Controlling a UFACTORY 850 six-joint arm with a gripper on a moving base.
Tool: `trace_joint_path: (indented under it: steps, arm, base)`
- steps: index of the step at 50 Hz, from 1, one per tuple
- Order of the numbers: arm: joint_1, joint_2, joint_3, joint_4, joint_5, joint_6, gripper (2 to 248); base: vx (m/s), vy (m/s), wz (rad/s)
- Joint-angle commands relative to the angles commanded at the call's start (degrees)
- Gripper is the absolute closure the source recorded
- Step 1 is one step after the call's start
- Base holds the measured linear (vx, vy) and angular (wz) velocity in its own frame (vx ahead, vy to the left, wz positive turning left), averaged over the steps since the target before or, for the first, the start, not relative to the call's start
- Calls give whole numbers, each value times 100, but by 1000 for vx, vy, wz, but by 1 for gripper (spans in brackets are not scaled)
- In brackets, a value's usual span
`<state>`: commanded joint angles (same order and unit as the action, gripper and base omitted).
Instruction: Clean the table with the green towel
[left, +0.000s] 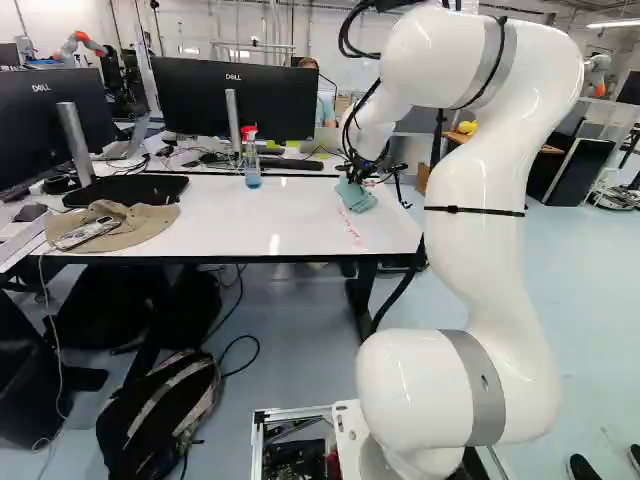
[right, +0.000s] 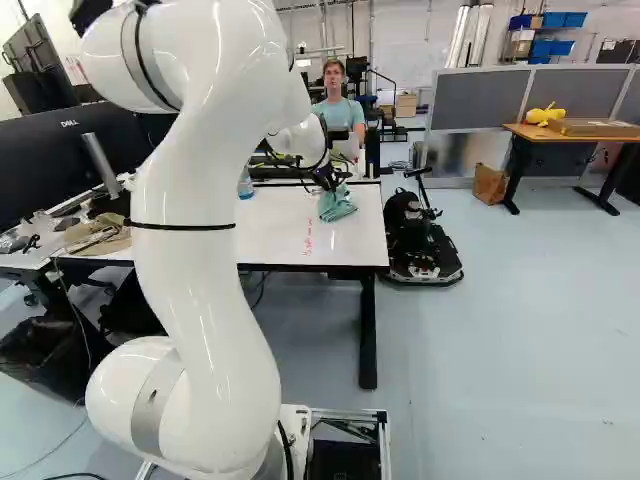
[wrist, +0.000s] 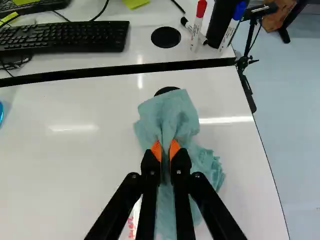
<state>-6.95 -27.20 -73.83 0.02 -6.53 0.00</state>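
My pincer is pinched on the green towel, bunched on the white table near its right edge. Towel: likely light, limp, not fragile; mid-bunch hold looks right. Red marks beside it, wipe there.

Your desk, per left base view:
You've got hat on it at left, spray bottle toward back, towel near right end. Monitor behind bottle; backpack on floor.
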Motion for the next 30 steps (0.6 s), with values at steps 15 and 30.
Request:
trace_joint_path:
  steps: [15,30]
  arm:
    - [-24,372,478,0,0,0,212]
    - [-56,748,948,0,0,0,212]
  base:
    - [0,0,0]
    - [0,0,0]
